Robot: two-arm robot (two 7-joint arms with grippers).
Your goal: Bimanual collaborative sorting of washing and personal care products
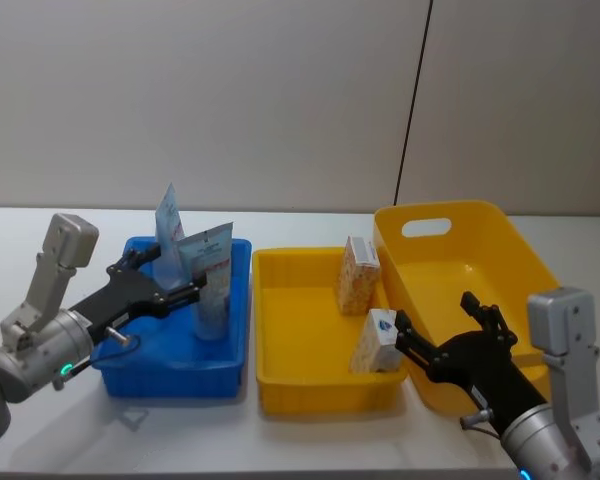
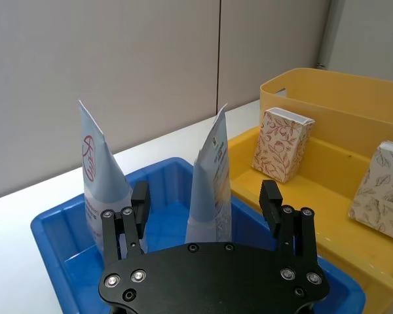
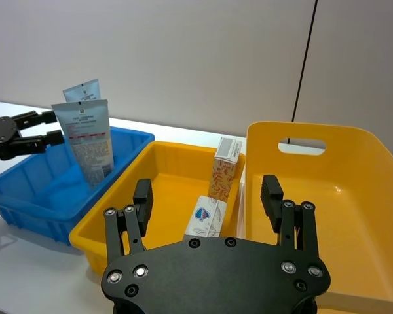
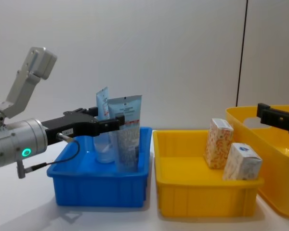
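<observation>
Two pale-blue tubes stand upright in the blue bin (image 1: 170, 380), a rear tube (image 1: 168, 222) and a front tube (image 1: 211, 270). My left gripper (image 1: 177, 281) is open at the bin's left side, its fingers level with the front tube (image 2: 209, 183), which stands just past the tips. An orange-speckled carton (image 1: 357, 278) and a white-blue carton (image 1: 375, 342) stand in the shallow yellow bin (image 1: 310, 388). My right gripper (image 1: 435, 318) is open and empty, just right of the white-blue carton (image 3: 208, 216).
A deep yellow bin (image 1: 480, 232) with a handle slot sits at the far right, under my right gripper and touching the shallow one. All three bins stand side by side on a white table (image 1: 40, 240) in front of a grey wall.
</observation>
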